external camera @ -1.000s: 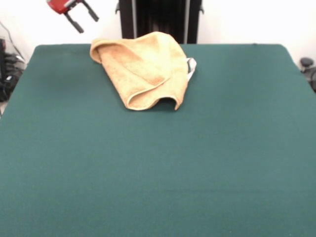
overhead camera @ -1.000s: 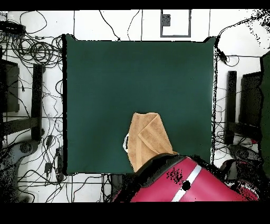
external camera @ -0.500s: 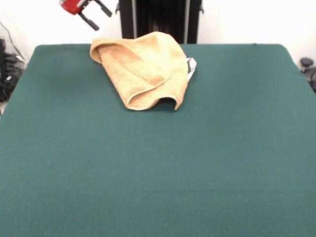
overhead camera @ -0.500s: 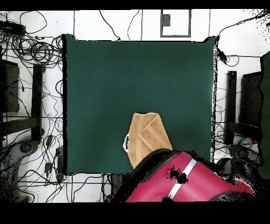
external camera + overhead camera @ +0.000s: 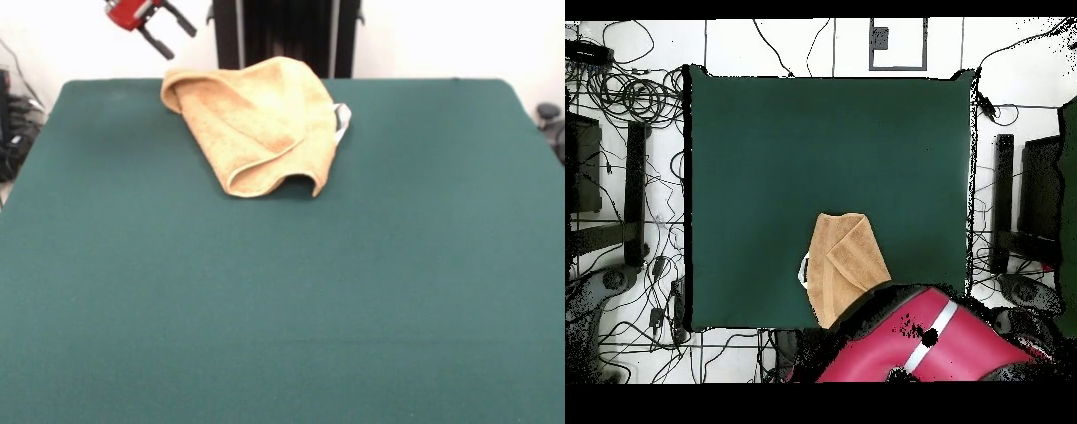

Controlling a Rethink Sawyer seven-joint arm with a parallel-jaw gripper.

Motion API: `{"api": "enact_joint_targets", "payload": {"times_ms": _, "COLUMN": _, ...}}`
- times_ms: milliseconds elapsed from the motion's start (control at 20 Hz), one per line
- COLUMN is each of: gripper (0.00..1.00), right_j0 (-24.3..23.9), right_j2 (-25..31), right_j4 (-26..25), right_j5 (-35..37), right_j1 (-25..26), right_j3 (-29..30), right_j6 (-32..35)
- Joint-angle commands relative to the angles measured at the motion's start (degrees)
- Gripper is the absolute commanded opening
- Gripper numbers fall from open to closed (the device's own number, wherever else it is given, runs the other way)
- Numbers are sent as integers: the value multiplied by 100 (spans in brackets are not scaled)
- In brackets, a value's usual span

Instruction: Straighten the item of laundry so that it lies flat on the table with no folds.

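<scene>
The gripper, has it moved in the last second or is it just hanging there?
Yes. In the front view the gripper has shifted slightly right, closer to the black pedestal. It is open, above the towel's far-left corner.

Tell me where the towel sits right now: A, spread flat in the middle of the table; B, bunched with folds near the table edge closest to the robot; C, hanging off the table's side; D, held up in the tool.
B: the towel lies folded over itself on the table near the robot's edge, while the tool hangs open above, apart from it.
</scene>
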Motion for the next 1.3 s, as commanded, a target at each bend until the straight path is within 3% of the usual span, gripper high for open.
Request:
{"api": "enact_joint_targets", "payload": {"times_ms": 50, "gripper": 100, "right_j0": 102, "right_j2": 882, "right_j4": 393, "right_j5": 91, "right_j1": 143, "right_j3": -392, "right_j6": 1460}}
{"api": "enact_joint_targets", "payload": {"times_ms": 200, "gripper": 100, "right_j0": 107, "right_j2": 1001, "right_j4": 264, "right_j5": -124, "right_j1": 289, "right_j3": -322, "right_j6": 1648}}
{"api": "enact_joint_targets", "payload": {"times_ms": 650, "gripper": 100, "right_j0": 17, "right_j2": 1104, "right_j4": 416, "right_j5": -15, "right_j1": 439, "right_j3": -193, "right_j6": 1278}}
{"api": "enact_joint_targets", "payload": {"times_ms": 750, "gripper": 100, "right_j0": 39, "right_j2": 1125, "right_j4": 309, "right_j5": -215, "right_j1": 547, "right_j3": -196, "right_j6": 1732}}
{"api": "enact_joint_targets", "payload": {"times_ms": 900, "gripper": 100, "right_j0": 70, "right_j2": 1153, "right_j4": 250, "right_j5": -281, "right_j1": 650, "right_j3": -167, "right_j6": 1862}}
{"api": "enact_joint_targets", "payload": {"times_ms": 1150, "gripper": 100, "right_j0": 20, "right_j2": 1198, "right_j4": 347, "right_j5": -258, "right_j1": 737, "right_j3": -32, "right_j6": 1713}}
{"api": "enact_joint_targets", "payload": {"times_ms": 1300, "gripper": 100, "right_j0": -52, "right_j2": 1191, "right_j4": 522, "right_j5": -4, "right_j1": 688, "right_j3": -33, "right_j6": 1228}}
